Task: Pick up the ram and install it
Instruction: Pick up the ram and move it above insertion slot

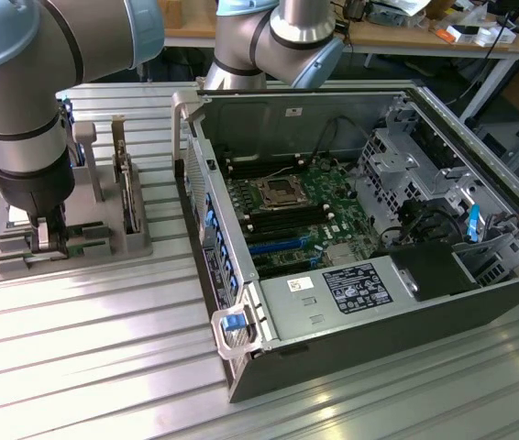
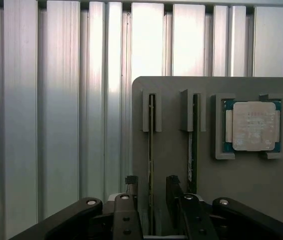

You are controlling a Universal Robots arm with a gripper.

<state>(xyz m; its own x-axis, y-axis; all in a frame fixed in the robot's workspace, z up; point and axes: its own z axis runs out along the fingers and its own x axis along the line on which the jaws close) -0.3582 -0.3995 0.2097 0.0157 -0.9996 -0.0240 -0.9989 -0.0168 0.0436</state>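
Two ram sticks stand on edge in slots of a grey fixture plate (image 2: 171, 165). My gripper (image 2: 152, 182) is open and hangs low over that plate, its two black fingers (image 2: 131, 186) on either side of one ram stick (image 2: 151, 135) without closing on it. The second ram stick (image 2: 193, 140), with a small white label, stands one slot over. In the exterior view the gripper (image 1: 49, 234) sits over the near end of the fixture (image 1: 21, 261), and one upright stick (image 1: 128, 197) shows beside it.
A square silvery processor chip (image 2: 254, 126) lies in its own pocket on the fixture. The open computer case (image 1: 480, 275) stands to the exterior view's right, its motherboard (image 1: 282, 206) exposed. Everything rests on a ribbed aluminium table (image 1: 104, 348).
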